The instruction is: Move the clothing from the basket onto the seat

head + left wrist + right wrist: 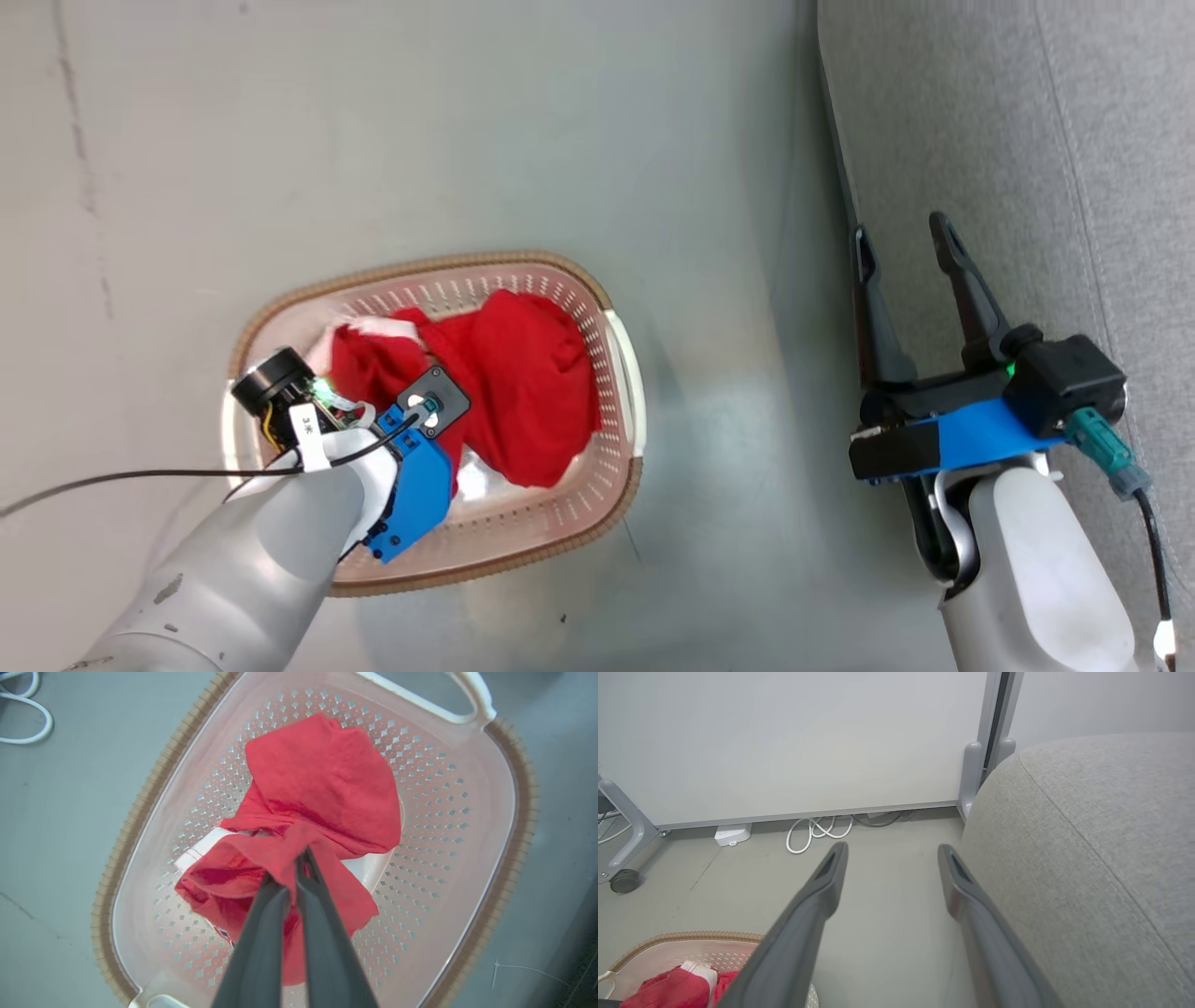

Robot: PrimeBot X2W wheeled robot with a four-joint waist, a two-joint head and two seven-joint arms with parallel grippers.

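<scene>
Inside the basket (420,264) lies all the clothing (322,774), nothing yet on the seat (1101,835); left hand (301,856) clenched on a red fold, right hand (892,849) open, empty.

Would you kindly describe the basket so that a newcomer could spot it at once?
Find the big grey seat at the head view's right; the basket stands on the floor to its left. It is oval, cream, perforated, with a brown woven-look rim, and alone holds red clothing.

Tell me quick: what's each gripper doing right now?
Left gripper: shut on the clothing in the basket.
Right gripper: open, holding nothing.
</scene>
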